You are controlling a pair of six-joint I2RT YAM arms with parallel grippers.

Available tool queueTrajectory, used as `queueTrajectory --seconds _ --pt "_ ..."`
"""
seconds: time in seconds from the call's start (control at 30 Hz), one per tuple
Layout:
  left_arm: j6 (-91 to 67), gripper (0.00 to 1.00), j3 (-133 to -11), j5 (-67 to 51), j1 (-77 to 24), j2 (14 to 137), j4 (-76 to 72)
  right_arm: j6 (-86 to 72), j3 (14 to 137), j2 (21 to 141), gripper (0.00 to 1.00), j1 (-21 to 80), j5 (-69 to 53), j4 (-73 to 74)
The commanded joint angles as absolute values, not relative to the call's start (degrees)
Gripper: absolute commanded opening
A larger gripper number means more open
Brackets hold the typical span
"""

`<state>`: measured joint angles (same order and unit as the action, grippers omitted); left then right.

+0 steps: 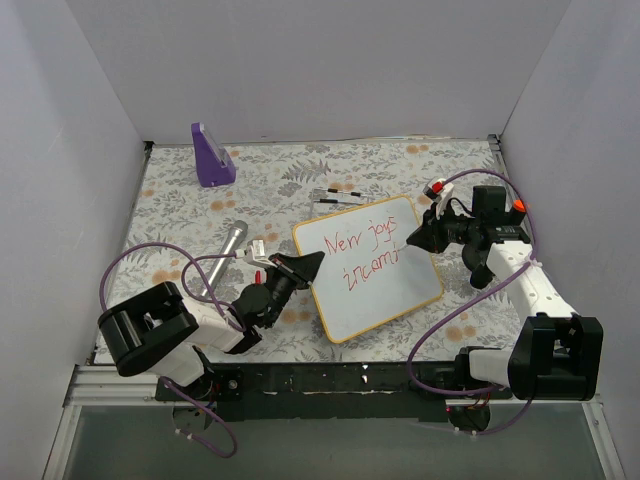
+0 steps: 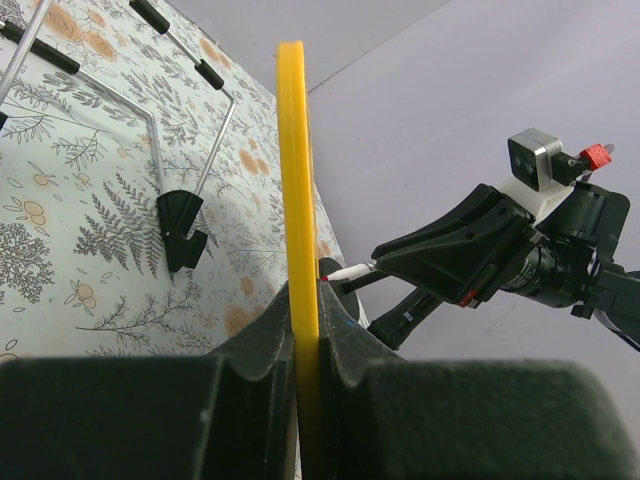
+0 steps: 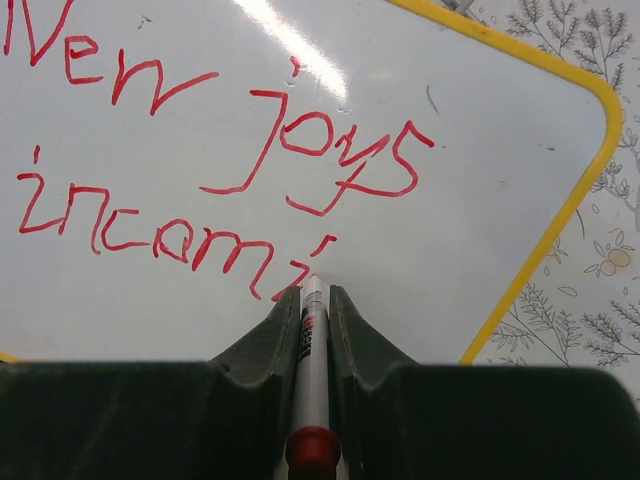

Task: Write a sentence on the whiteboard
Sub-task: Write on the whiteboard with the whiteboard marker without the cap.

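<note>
The whiteboard (image 1: 372, 300), white with a yellow frame, is held up above the table's middle. The sentence (image 1: 362, 250) is in red marker and reads "New joys incomi" (image 3: 200, 160) in two lines. My left gripper (image 1: 303, 266) is shut on the board's left edge. The left wrist view shows that yellow edge (image 2: 297, 180) edge-on, pinched in the gripper (image 2: 306, 300). My right gripper (image 1: 415, 238) is shut on a red-capped marker (image 3: 313, 345). Its tip touches the board (image 3: 480, 180) just after the last red stroke, right in front of the gripper (image 3: 314, 295).
A purple wedge-shaped stand (image 1: 212, 155) sits at the back left. A silver cylinder (image 1: 231, 243) lies left of the board. A thin wire rack with black tips (image 1: 338, 193) lies behind the board, and its wire frame (image 2: 185, 225) also shows from the left wrist. White walls close in three sides.
</note>
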<state>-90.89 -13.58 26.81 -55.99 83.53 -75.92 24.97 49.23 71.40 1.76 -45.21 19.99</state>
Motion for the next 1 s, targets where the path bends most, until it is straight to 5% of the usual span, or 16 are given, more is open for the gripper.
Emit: queueTrajectory --seconds 0.0,0.97 --pt "-86.57 0.00 -13.10 24.96 -56.34 83.14 -91.49 23.20 52.21 70.32 0.01 0.79 -46.23 16.88" --pt "-86.75 0.00 -12.48 25.05 -56.34 82.79 -91.85 27.51 50.19 69.43 0.01 -3.25 -51.85 18.28"
